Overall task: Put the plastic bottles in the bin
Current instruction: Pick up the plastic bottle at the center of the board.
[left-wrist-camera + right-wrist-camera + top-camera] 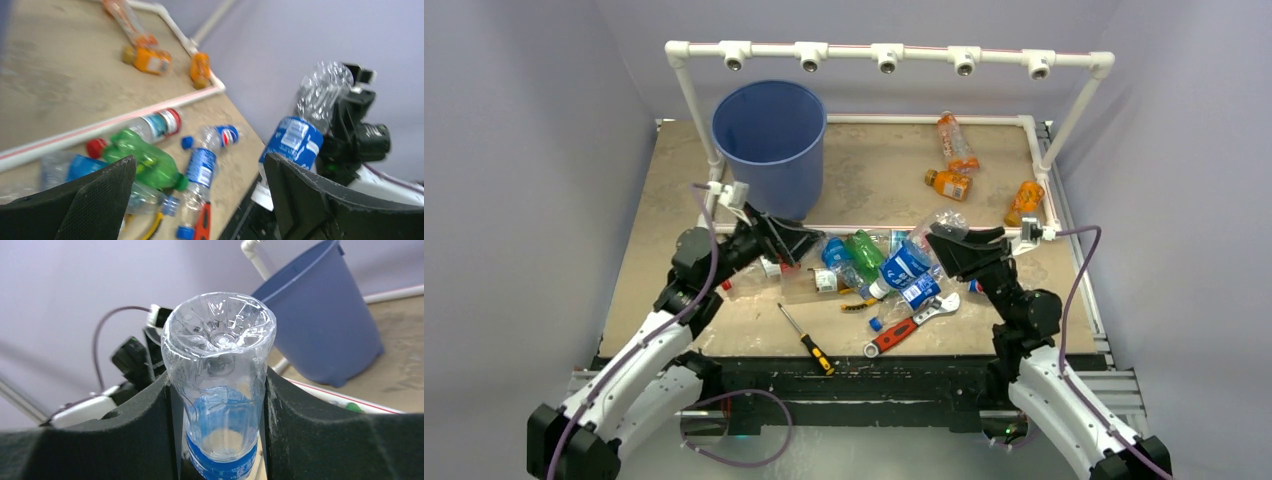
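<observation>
My right gripper [218,390] is shut on a clear plastic bottle [220,340] with a blue label. The bottle hangs tilted above the table, base up and white cap down [912,262], and it also shows in the left wrist view [292,140]. My left gripper [200,162] stands open and empty above a pile of bottles [864,265]. That pile holds a green bottle [145,157] and clear blue-labelled ones [202,167]. Three orange bottles [951,183] lie at the back right. The blue bin [769,140] stands upright at the back left, just beyond my left gripper [789,245].
A white pipe frame [884,52] spans the back and sides of the table. A screwdriver [806,340], a red-handled wrench [904,325] and yellow-handled pliers [859,304] lie near the front edge among the bottles. A blue cap [187,142] sits on a clear bottle in the pile.
</observation>
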Motion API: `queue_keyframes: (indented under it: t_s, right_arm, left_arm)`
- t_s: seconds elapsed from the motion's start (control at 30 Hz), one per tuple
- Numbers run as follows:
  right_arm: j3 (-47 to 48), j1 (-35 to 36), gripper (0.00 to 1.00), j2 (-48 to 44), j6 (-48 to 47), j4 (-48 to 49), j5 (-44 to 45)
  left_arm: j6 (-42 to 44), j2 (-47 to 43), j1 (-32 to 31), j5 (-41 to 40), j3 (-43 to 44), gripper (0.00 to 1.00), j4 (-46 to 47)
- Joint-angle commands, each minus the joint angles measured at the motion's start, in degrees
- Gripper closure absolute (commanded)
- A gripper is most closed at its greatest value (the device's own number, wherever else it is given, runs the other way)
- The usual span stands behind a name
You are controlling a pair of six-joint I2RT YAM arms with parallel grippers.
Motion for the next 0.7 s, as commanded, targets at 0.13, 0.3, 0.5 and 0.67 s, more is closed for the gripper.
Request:
queue_keyframes:
  t_s: [0.13,0.3,0.5,0.67]
  right_arm:
    - [-5.35,-0.15,0.70,6.11,15.35,29.71,5.32]
    - [-6.08,0.24,0.72,10.52,18.23,36.27,7.97]
    - [-5.62,1.16,0.73,11.14,17.42,35.72,8.26]
    - [-5.65,1.30,0.73,8.35,16.24,31.89,8.46]
  left_arm:
    - [-4.23,4.46,-12.03,4.95,-2.74,0.01,15.89]
    - [-9.82,6.79,-18.65,-2.08,-9.80,0.03,31.82]
    - [-5.65,12.85,-28.10,-6.97,-6.80,0.16,34.21]
    - [-2.14,14.91,-32.57,-9.79,-4.92,0.24,33.80]
